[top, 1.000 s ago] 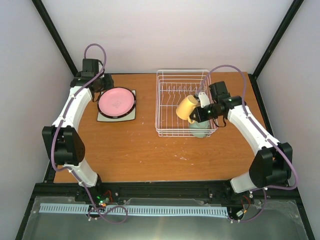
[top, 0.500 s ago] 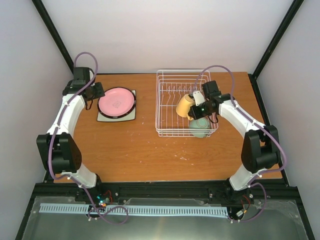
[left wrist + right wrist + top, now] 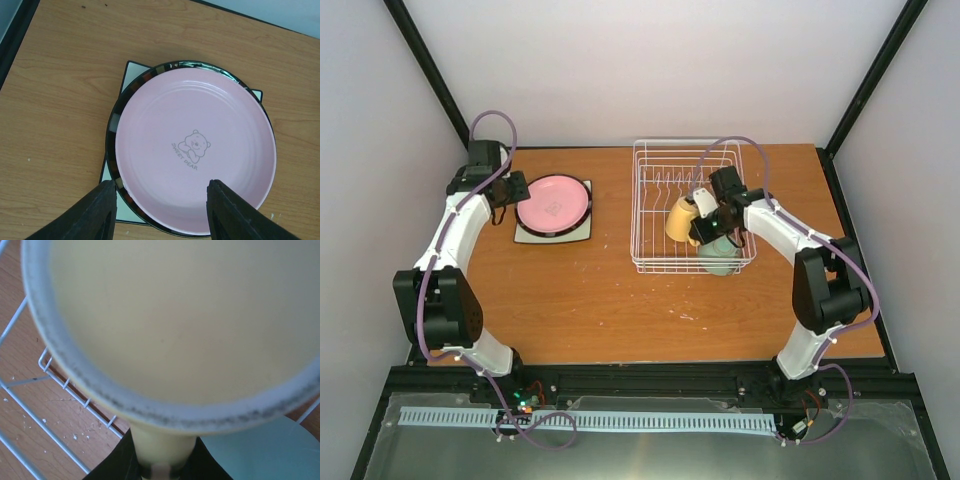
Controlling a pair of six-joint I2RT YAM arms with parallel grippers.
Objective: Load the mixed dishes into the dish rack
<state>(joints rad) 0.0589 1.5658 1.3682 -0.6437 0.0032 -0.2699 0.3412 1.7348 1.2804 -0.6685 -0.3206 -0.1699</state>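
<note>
My right gripper is shut on the handle of the yellow mug and holds it tilted over the white wire dish rack. In the right wrist view the mug fills the frame, its handle between my fingers. The pale-green bowl sits in the rack's near right corner and shows in the right wrist view. My left gripper is open, just left of the pink plate, which lies on the black-rimmed plate and a square plate. The mint-green plate is not identifiable.
The rack's upright prongs stand at its far side. The plate stack sits far left on the wooden table. Crumbs dot the table under the rack.
My right gripper carried the yellow mug left and further over the rack. My left gripper drew back to the left of the pink plate and is still moving slowly.
</note>
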